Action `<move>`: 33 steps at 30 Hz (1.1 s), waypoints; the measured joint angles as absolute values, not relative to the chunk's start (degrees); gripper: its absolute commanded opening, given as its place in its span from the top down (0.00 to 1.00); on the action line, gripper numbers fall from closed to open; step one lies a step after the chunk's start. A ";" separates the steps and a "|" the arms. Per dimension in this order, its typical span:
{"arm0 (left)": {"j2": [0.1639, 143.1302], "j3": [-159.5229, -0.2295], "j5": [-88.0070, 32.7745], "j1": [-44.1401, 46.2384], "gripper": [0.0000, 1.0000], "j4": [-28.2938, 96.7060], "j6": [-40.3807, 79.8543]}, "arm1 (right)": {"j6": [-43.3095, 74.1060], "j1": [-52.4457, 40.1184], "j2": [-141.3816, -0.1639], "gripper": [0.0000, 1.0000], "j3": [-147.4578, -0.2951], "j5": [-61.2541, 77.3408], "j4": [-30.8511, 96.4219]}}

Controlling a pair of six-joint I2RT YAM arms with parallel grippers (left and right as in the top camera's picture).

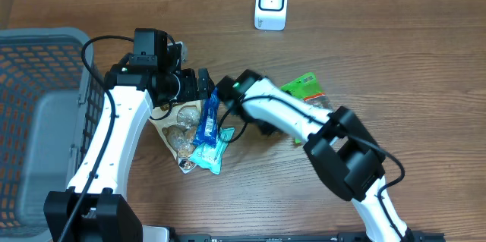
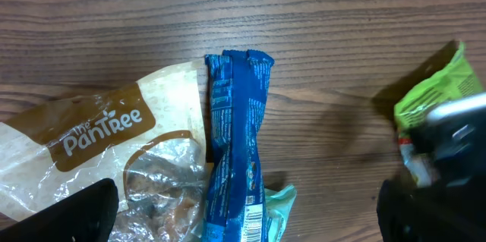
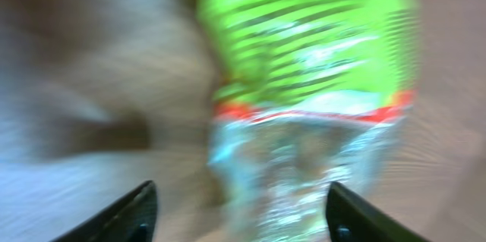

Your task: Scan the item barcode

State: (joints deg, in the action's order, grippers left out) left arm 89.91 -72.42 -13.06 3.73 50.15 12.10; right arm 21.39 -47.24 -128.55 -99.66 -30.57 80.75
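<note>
A blue wrapped bar (image 2: 235, 136) lies on the wooden table, with a barcode (image 2: 254, 223) near its lower end. It rests beside a clear PanTree bag (image 2: 99, 132) and over a teal packet (image 2: 277, 204). My left gripper (image 2: 247, 215) hovers open above the bar, one dark fingertip on each side, touching nothing. A green packet with a clear end (image 3: 304, 98) lies to the right. My right gripper (image 3: 239, 212) is open over it, with blurred fingers (image 3: 133, 212) apart on either side. The white scanner (image 1: 271, 3) stands at the table's far edge.
A grey mesh basket (image 1: 45, 121) fills the left side. In the overhead view the right arm (image 1: 288, 117) crosses over the green packet (image 1: 305, 86), close to the left gripper (image 1: 201, 86). The right gripper's body (image 2: 448, 139) shows at the right of the left wrist view.
</note>
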 measured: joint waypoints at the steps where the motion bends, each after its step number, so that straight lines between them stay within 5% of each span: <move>1: 89.91 -72.42 -12.73 3.73 0.00 50.28 11.90 | 21.96 -48.05 -128.55 0.25 -100.16 -26.85 81.08; 10: 89.91 -72.40 -12.88 3.40 0.00 49.08 11.90 | 23.73 -41.36 -126.76 0.28 -113.10 -12.97 81.58; 19: 89.91 -72.40 -10.28 3.40 0.00 49.01 11.90 | 10.44 -20.23 -119.94 0.27 -117.05 0.43 79.96; 29: 89.91 -72.40 -7.84 3.40 0.00 48.90 11.90 | -3.92 -0.25 -120.09 0.31 -98.35 23.75 65.12; 33: 89.91 -72.40 -7.77 3.40 0.00 48.88 11.90 | -7.55 0.71 -120.16 0.32 -91.05 27.46 60.27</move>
